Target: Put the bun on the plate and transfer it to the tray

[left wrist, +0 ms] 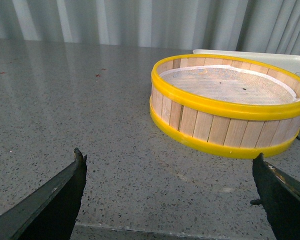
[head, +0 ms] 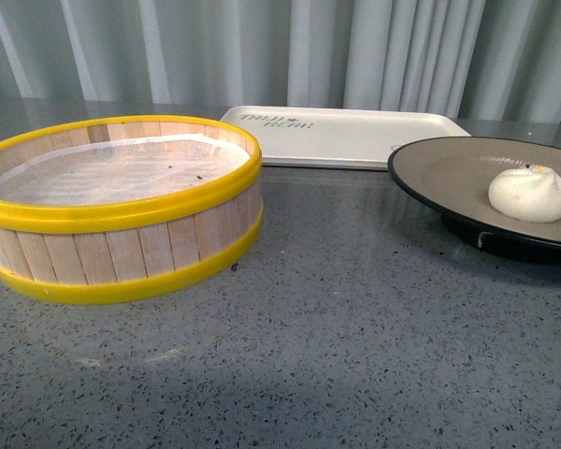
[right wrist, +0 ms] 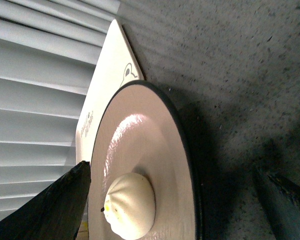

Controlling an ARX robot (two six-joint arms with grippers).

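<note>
Black left gripper (left wrist: 170,156): fingers (left wrist: 55,200) spread wide apart, nothing between them, hanging over bare table short of the steamer basket.
Table (head: 355,309): grey speckled stone surface that carries everything.
Steamer basket (head: 122,243): round, wooden slats with yellow bands at top and bottom, standing on the left of the table; a white liner with a few dark specks lies inside it. The left wrist view shows it (left wrist: 225,130) ahead of the left gripper, well apart from the fingertips.
Backdrop (head: 402,47): pale grey vertical pleats behind the table.
Tray (head: 355,140): white, flat, at the back centre, behind and to the right of the steamer basket, grey lettering at its left end.
Plate (head: 449,173): tan inside, black rim, standing on the table at the right. Its far rim overlaps the tray's near right corner in view; whether the two touch cannot be told.
Bun (head: 529,194): cream-white, pleated top with a small yellow spot, sitting upright on the plate, right of its middle.
Right gripper (right wrist: 171,169): fingers (right wrist: 45,210) wide apart and holding nothing; the plate's rim and the bun (right wrist: 130,205) show between them, with the tray (right wrist: 107,75) beyond.
</note>
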